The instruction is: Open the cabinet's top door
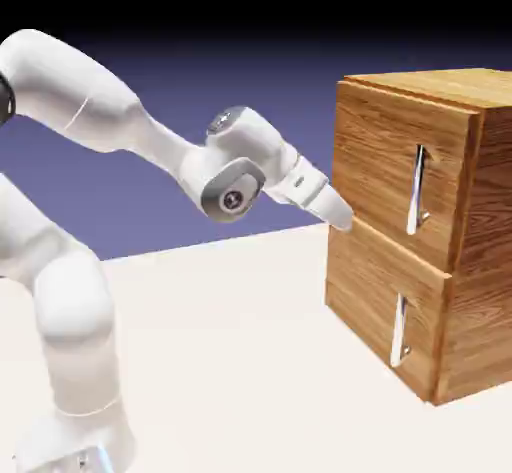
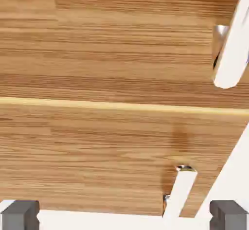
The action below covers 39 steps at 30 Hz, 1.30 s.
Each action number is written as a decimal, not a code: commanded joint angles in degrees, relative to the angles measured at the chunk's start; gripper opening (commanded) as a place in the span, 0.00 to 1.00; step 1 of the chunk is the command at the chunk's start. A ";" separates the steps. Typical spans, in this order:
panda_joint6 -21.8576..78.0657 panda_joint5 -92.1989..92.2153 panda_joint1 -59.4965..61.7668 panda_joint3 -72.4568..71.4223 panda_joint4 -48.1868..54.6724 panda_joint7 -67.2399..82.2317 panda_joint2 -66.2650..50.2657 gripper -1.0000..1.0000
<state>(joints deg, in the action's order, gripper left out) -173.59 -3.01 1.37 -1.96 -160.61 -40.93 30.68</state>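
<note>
1. Fingers [image 2: 19, 213] are seen as two grey tips at the bottom corners of the hand view, set wide apart; nothing is held between them.
2. Between the tips wood grain, a strip of pale table [image 2: 97, 221] and a handle end are shown, so the gripper [image 2: 124, 214] is recorded as fully spread and empty.
3. In the exterior view the gripper [image 1: 340, 216] is found at the near edge of the cabinet [image 1: 480, 261], level with the seam between the two doors; whether it touches the wood cannot be told.
4. The arm [image 1: 100, 111] is seen reaching from the lower left across to the cabinet, wrist tilted down toward the seam.
5. The cabinet is noted standing on the table [image 1: 230, 361] at the right of the exterior view.
6. The top door [image 1: 385, 161] is recorded as flush with the cabinet body, closed, and its handle [image 1: 417, 189] as an upright silver bar, well apart from the gripper.
7. The lower door [image 1: 370, 301] is likewise shut, with its own handle [image 1: 399, 329] directly beneath the upper one.
8. In the hand view the seam [image 2: 121, 106] is seen as a pale line across the wood, with one handle end at the upper right and another near the bottom.
</note>
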 commanded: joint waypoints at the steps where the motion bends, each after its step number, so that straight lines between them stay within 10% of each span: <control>1: 0.34 -2.50 1.71 -1.63 0.32 1.27 -1.64 0.50; 39: 13.43 -97.18 66.53 -63.30 12.62 49.32 -63.89 0.50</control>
<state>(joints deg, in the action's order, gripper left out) -160.16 -100.19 67.90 -65.26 -147.99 8.38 -33.20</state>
